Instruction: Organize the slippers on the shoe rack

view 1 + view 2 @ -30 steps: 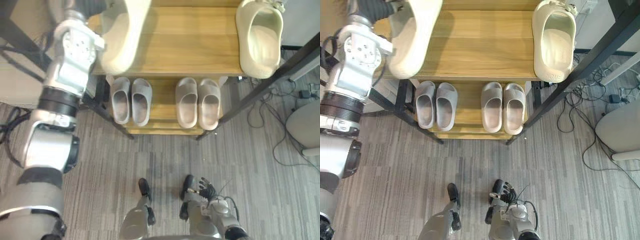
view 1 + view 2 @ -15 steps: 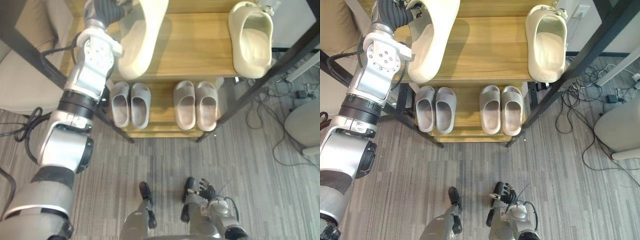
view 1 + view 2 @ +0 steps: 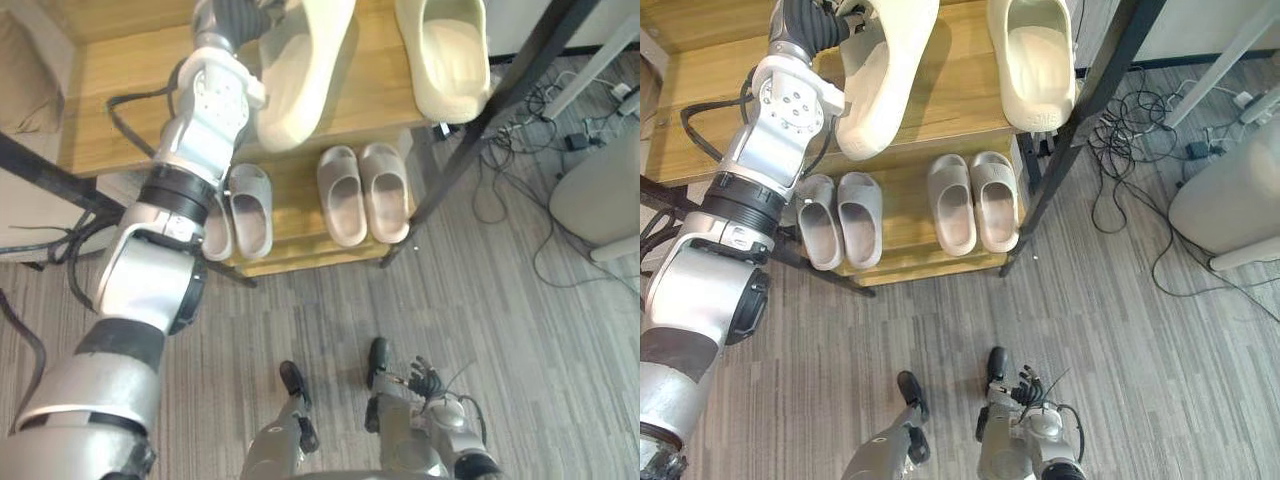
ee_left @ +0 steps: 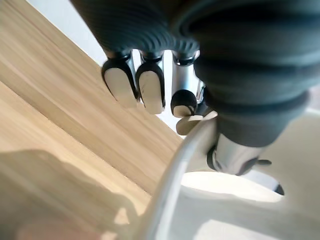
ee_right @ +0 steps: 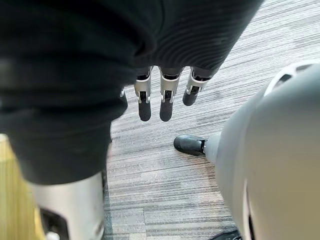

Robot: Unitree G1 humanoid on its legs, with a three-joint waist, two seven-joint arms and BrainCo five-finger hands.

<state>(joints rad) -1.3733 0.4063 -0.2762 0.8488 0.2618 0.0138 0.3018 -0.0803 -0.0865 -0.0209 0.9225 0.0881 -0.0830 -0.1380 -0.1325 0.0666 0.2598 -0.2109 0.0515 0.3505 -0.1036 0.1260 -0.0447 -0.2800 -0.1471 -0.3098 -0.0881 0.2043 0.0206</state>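
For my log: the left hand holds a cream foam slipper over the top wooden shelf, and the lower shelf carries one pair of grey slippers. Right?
No: the lower shelf carries two pairs of grey slippers, seen in the right eye view. The left hand does hold the cream foam slipper over the top wooden shelf.

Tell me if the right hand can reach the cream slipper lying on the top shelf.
Probably not: the right hand hangs open low over the floor, far from the cream slipper, with a robot leg beside it.
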